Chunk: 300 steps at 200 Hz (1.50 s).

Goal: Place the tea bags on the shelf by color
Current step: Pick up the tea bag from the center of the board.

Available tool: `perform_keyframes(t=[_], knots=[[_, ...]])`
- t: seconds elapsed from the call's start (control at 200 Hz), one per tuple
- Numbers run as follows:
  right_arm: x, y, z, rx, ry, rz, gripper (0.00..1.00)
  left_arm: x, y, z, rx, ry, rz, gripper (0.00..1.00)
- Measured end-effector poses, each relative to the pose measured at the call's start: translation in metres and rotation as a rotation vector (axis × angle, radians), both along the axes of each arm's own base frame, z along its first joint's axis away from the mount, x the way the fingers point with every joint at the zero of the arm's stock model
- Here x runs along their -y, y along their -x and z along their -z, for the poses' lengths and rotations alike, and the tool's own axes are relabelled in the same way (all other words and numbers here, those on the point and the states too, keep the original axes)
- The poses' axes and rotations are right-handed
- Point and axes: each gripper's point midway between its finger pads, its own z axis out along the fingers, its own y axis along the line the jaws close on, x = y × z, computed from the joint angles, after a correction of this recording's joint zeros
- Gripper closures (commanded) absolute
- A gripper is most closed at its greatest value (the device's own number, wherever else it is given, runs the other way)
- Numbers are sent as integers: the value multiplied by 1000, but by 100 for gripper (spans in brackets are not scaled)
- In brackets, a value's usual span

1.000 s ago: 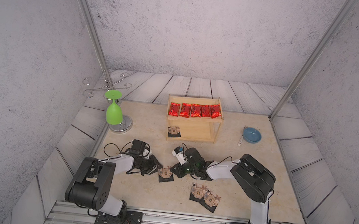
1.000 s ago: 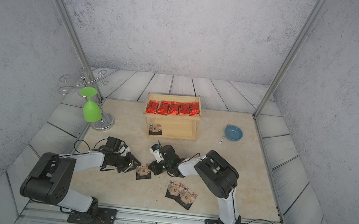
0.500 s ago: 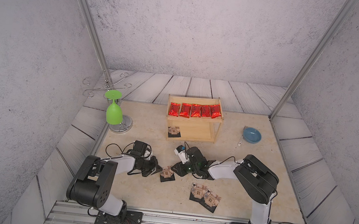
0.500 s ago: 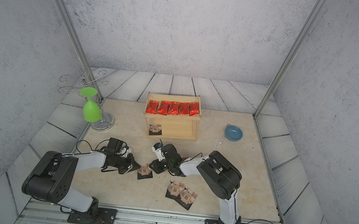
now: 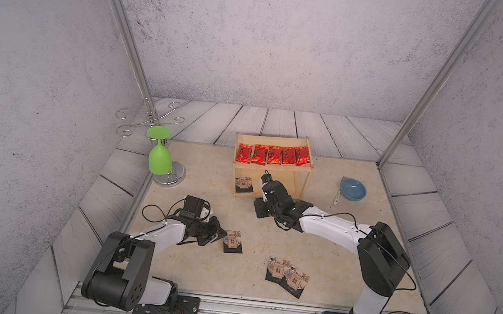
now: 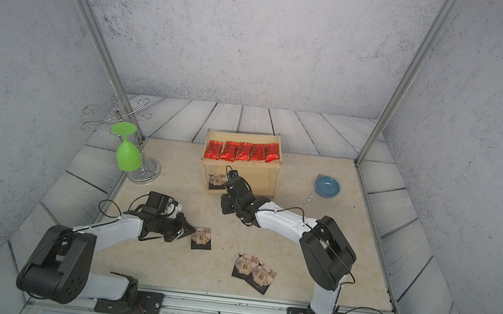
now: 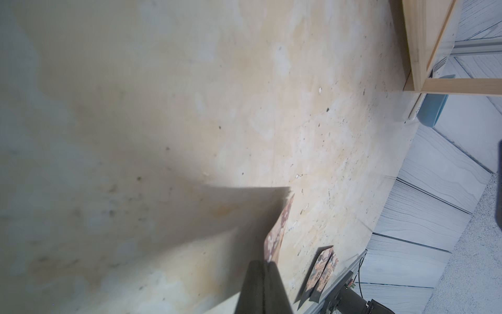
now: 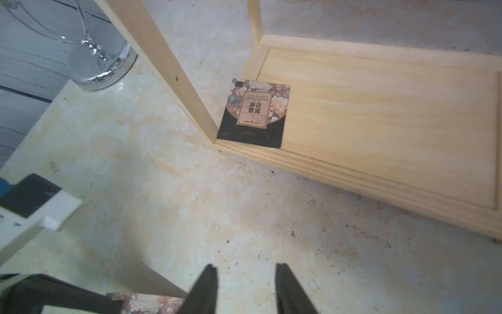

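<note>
My left gripper (image 5: 221, 234) (image 7: 264, 263) is shut on the edge of a black tea bag (image 5: 232, 241) (image 6: 201, 237) (image 7: 281, 228), low over the table. My right gripper (image 5: 259, 213) (image 8: 245, 269) hangs open and empty over bare table, just in front of the shelf (image 5: 275, 167) (image 6: 243, 164) (image 8: 380, 122). Several red tea bags (image 5: 273, 154) (image 6: 242, 151) lie in a row on the top tier. One black tea bag (image 5: 244, 184) (image 8: 255, 112) lies at the left end of the lower tier. Two overlapping black tea bags (image 5: 286, 274) (image 6: 253, 272) (image 7: 322, 269) lie near the table's front.
A green glass (image 5: 158, 161) hangs upside down on a chrome stand (image 5: 173, 177) at the left. A blue bowl (image 5: 352, 189) with a fork (image 5: 338, 195) beside it sits to the right of the shelf. A metal rail (image 5: 258, 310) runs along the front edge.
The left gripper has shut on the black tea bag's edge. The right gripper has opened, let go of that tea bag and drawn back toward the shelf.
</note>
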Motion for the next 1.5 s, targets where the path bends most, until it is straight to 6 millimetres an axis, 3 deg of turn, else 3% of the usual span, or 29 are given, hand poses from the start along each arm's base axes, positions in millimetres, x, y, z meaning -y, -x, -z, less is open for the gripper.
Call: perform_keyframes(t=[0.155, 0.435, 0.48, 0.65, 0.961, 1.116, 1.216, 1.371, 1.501], knots=[[31, 23, 21, -99, -30, 5, 37, 1, -5, -11, 24, 14, -11, 100], [25, 60, -11, -226, -415, 86, 41, 15, -39, -49, 124, 156, -87, 100], [25, 63, -13, -259, -472, 113, 37, 18, -47, -58, 143, 193, -111, 100], [19, 61, -24, -348, -668, 209, 29, 25, -71, -94, 224, 325, -182, 100], [-7, 46, -49, -405, -930, 181, 33, 29, -91, -146, 324, 495, -260, 100], [-20, 36, -63, -390, -995, 138, 42, 38, -94, -158, 339, 570, -262, 100], [-25, 31, -72, -374, -1037, 120, 53, 42, -94, -159, 330, 598, -265, 100], [-25, 28, -77, -360, -1065, 111, 82, 43, -94, -163, 339, 622, -267, 100], [-25, 26, -81, -354, -1078, 112, 100, 42, -95, -163, 341, 622, -273, 100]])
